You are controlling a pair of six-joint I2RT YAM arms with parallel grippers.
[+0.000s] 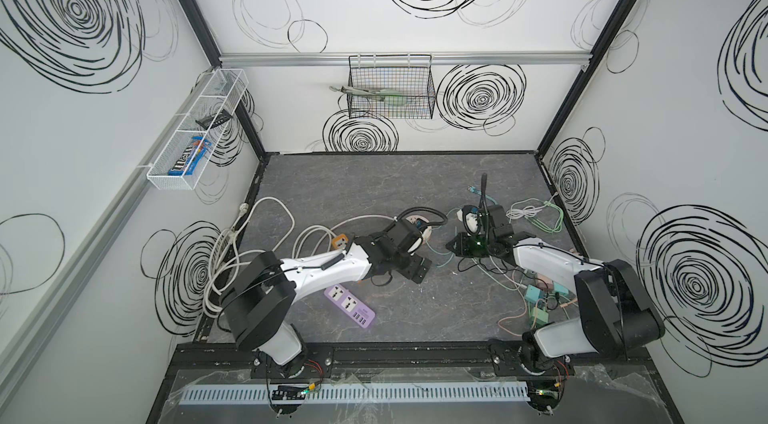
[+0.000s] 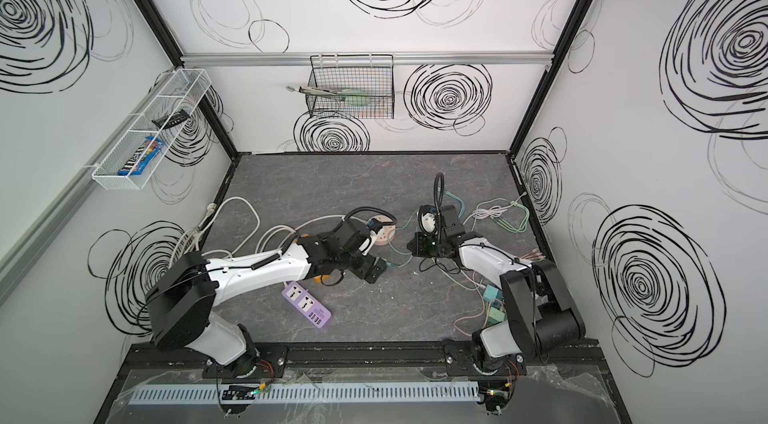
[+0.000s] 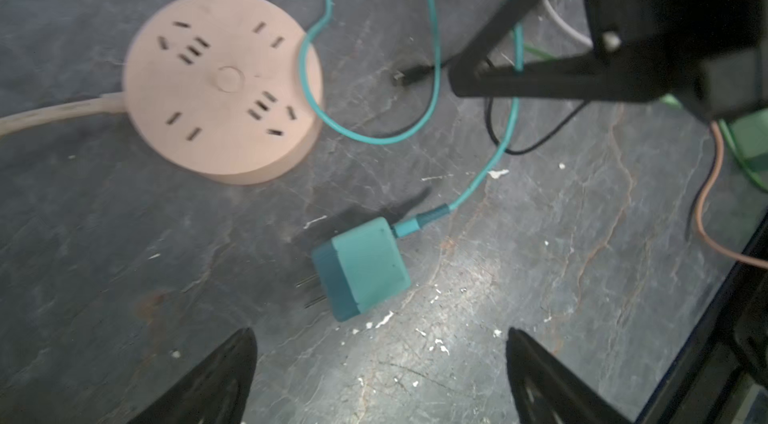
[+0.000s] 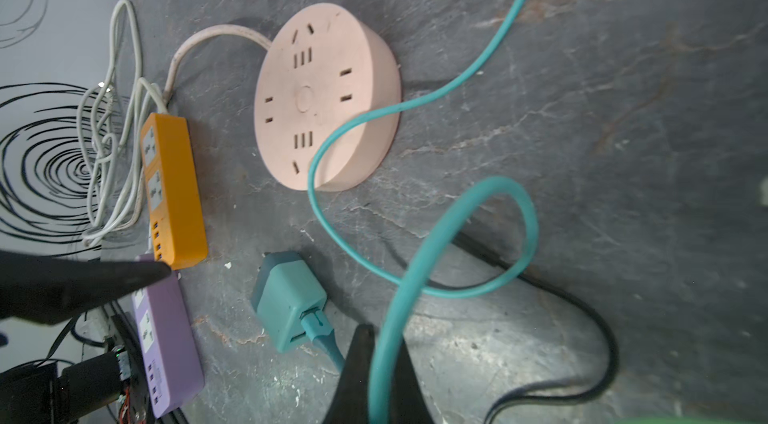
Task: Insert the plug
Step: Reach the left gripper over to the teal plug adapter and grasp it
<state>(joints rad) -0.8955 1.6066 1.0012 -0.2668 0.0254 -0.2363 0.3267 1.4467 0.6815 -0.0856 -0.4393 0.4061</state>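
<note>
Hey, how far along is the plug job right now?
Done: nothing inserted; the teal plug lies on the table beside the pink socket hub. In hand: right gripper pinches the teal cable; left gripper open over the plug. Left: grasp, align, insert.

Bright even light; slight wrist-view blur.

teal plug | teal cable | pink socket | orange strip | purple strip

The grey marbled tabletop fills the lower middle of both top views. On it lie a round pink socket and, near it, a teal plug on its side, with its teal cable attached. A purple power strip lies at lower centre, an orange power strip just beside it, and white cables at the left edge.
</note>
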